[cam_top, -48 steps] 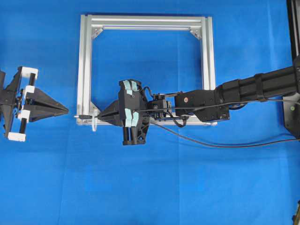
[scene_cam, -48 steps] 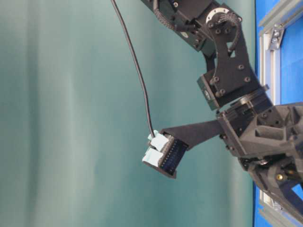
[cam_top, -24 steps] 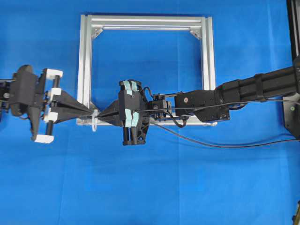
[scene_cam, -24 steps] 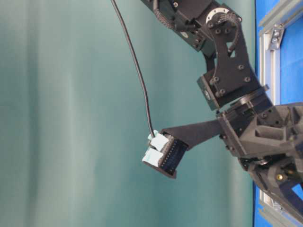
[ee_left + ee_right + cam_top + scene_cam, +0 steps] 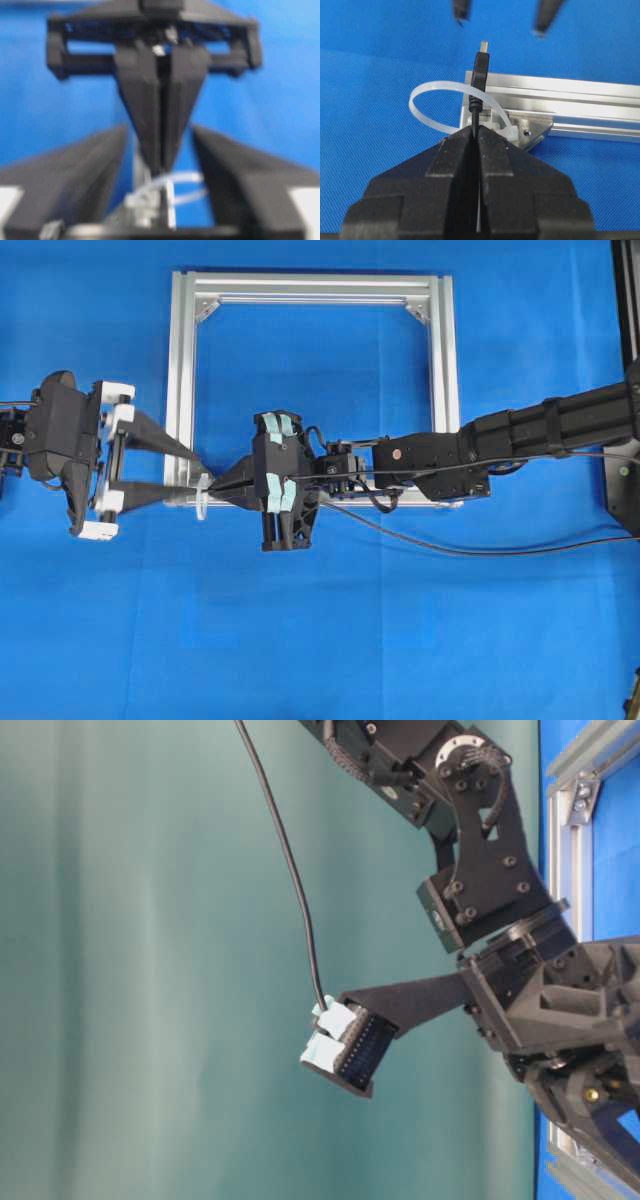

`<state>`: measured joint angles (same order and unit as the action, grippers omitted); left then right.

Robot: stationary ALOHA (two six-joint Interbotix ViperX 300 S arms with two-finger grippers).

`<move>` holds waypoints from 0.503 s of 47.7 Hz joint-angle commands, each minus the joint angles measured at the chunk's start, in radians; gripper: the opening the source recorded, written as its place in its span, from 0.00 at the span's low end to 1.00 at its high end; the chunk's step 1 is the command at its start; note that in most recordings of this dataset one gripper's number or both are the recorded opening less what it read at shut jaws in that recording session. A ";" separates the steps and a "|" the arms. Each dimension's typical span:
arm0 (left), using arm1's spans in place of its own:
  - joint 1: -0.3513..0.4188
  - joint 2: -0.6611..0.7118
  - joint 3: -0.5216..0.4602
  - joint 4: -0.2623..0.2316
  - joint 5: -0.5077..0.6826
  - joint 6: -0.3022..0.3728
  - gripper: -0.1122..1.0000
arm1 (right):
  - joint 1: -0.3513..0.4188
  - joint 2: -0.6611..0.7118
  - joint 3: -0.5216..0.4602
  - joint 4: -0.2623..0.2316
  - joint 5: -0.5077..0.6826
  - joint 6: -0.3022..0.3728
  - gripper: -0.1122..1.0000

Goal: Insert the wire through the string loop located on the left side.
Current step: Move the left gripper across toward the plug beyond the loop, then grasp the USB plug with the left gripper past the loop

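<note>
My right gripper [image 5: 213,486] [image 5: 475,134] is shut on the wire [image 5: 479,70] just behind its black plug. The plug points left, and its metal tip pokes through the whitish string loop [image 5: 437,89] [image 5: 202,504] tied to the near left corner of the silver frame [image 5: 185,370]. The rest of the wire [image 5: 500,552] trails right across the cloth. My left gripper [image 5: 197,476] [image 5: 162,200] faces it, open. Its fingertips [image 5: 461,12] stand either side of the plug's line, just past the tip. The blurred left wrist view shows the loop [image 5: 186,177] between its fingers.
The right forearm [image 5: 520,435] lies across the frame's near bar and right post. A black upright [image 5: 625,390] stands at the right edge. Blue cloth covers the table. The table-level view shows a cable [image 5: 290,870] arching down to the right arm's taped wrist camera.
My left gripper has come in from the far left to the frame's corner and opened its jaws. The right gripper, wire and loop have not moved.
</note>
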<state>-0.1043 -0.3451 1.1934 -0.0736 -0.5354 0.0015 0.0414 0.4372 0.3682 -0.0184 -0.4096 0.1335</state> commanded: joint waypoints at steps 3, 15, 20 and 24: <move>-0.003 -0.012 -0.005 0.003 -0.003 0.002 0.72 | 0.003 -0.021 -0.012 0.003 -0.005 0.002 0.06; -0.005 -0.012 -0.005 0.002 0.032 -0.003 0.93 | 0.003 -0.020 -0.014 0.003 -0.005 0.002 0.06; -0.003 -0.002 -0.009 0.002 0.049 -0.005 0.93 | 0.003 -0.020 -0.014 0.003 -0.005 0.002 0.06; -0.006 0.023 -0.006 0.002 0.054 -0.008 0.93 | 0.003 -0.021 -0.014 0.003 -0.005 0.002 0.06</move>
<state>-0.1058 -0.3344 1.1950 -0.0736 -0.4817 -0.0015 0.0430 0.4387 0.3682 -0.0184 -0.4096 0.1319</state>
